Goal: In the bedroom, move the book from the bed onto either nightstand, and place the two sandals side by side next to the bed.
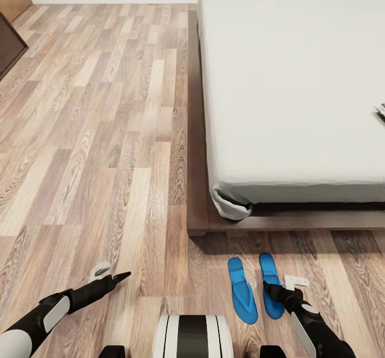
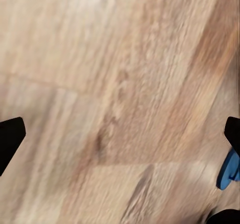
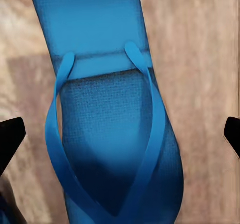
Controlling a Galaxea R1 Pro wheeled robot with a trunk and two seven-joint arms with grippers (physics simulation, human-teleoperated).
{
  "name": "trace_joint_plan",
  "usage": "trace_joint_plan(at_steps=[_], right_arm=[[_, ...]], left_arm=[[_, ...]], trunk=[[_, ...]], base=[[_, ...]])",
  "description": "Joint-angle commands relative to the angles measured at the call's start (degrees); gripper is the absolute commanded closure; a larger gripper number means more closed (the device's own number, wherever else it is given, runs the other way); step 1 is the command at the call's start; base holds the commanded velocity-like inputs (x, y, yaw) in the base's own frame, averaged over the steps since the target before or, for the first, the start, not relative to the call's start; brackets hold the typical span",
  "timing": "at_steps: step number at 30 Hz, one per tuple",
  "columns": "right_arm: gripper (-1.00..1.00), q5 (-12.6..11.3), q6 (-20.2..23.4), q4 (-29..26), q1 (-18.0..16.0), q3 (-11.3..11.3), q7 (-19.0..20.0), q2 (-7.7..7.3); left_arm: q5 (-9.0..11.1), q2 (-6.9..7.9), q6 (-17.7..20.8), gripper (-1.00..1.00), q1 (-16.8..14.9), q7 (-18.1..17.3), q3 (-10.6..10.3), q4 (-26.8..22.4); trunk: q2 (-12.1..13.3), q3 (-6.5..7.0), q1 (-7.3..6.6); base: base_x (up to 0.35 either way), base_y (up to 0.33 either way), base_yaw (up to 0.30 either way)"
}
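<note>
Two blue sandals lie side by side on the wood floor just off the bed's near corner: the left sandal (image 1: 241,289) and the right sandal (image 1: 271,280). My right gripper (image 1: 275,289) hovers open over the right sandal (image 3: 112,134), with its fingertips (image 3: 11,139) wide on either side of the thong straps and apart from them. My left gripper (image 1: 116,278) is open above bare floor, to the left of both sandals; one sandal's edge (image 2: 229,171) shows beside it. The bed (image 1: 299,91) has a grey mattress on a dark frame. A small flat thing, likely the book (image 1: 380,110), lies on it, cut off by the picture's right edge. The nightstand is out of view.
The bed's dark wooden frame (image 1: 199,208) juts out past the mattress at floor level. A dark wooden cabinet (image 1: 9,43) stands at the far left. Open plank floor (image 1: 96,133) stretches left of the bed. My base (image 1: 192,336) is at the picture's bottom.
</note>
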Motion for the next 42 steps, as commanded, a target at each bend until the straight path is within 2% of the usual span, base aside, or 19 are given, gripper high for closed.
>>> trace_joint_plan(at_steps=[1,28,42], right_arm=[[-1.0,-0.5,0.3,-0.1,0.0,0.0,0.0,0.0],[-1.0,-0.5,0.3,-0.3,0.0,-0.1,0.0,-0.06],[-1.0,-0.6,0.4,-2.6,0.1,0.1,0.1,-0.2]], left_arm=[[0.6,0.05,0.5,-1.0,0.0,0.0,-0.2,0.0],[0.6,0.05,0.5,-1.0,0.0,0.0,-0.3,0.0],[0.5,-0.03,0.5,-1.0,0.0,0.0,-0.5,0.0]], trunk=[[0.0,0.2,-0.03],[0.4,6.18,-0.73],[0.6,9.28,-1.09]], base=[[0.0,0.0,0.0],[0.0,0.0,0.0],[0.0,0.0,0.0]])
